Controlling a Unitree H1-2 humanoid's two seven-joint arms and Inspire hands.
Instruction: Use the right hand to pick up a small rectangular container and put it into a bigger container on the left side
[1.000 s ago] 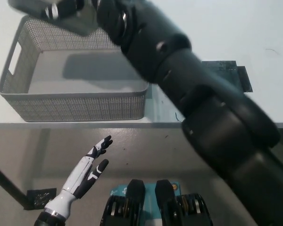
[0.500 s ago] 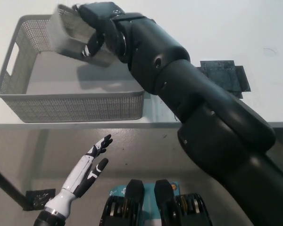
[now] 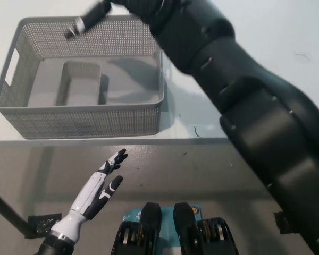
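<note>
A small grey mesh rectangular container (image 3: 80,84) lies on the floor of the bigger grey mesh basket (image 3: 85,121) at the table's left, towards the basket's left half. My black right hand (image 3: 93,15) hovers above the basket's far rim, blurred, its fingers spread and holding nothing. Its thick black arm runs down to the lower right corner. My white left hand (image 3: 95,194) rests open below the table's front edge at the lower left, away from the basket.
The white table (image 3: 255,32) stretches to the right of the basket. Its front edge runs across the picture at mid height, with a grey floor below. A dark bar (image 3: 5,212) crosses the lower left corner.
My right hand has let go of the small container, which now lies inside the basket. The hand has risen towards the basket's far rim with fingers apart. The view has shifted slightly.
</note>
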